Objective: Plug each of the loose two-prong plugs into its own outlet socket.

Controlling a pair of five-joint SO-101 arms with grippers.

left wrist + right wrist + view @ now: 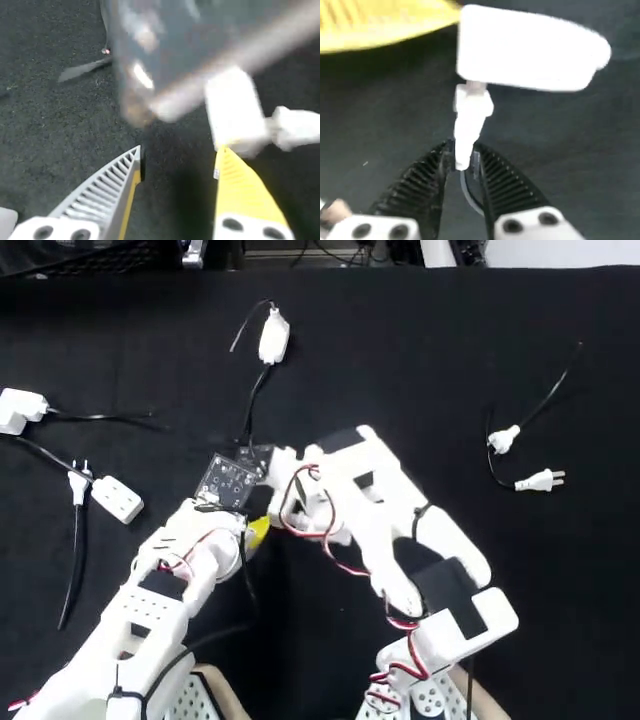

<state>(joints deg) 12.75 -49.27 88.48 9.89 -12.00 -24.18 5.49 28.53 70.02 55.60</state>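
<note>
Right wrist view: the plug (469, 120) has its prongs meeting the socket (530, 50), and the right gripper (462, 162) is clamped on its tail end. The left gripper (180, 150) gapes wide and holds nothing, its yellow fingertip (230, 165) just beside the socket.

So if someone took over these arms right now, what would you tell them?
Right pincer: shut on a white plug, prongs meeting the socket block, not fully in.
Left pincer: open, beside that block.
Done: no plug clearly seated.
Left: push this plug home, then a loose plug and a second plug on the table, right side.
</note>
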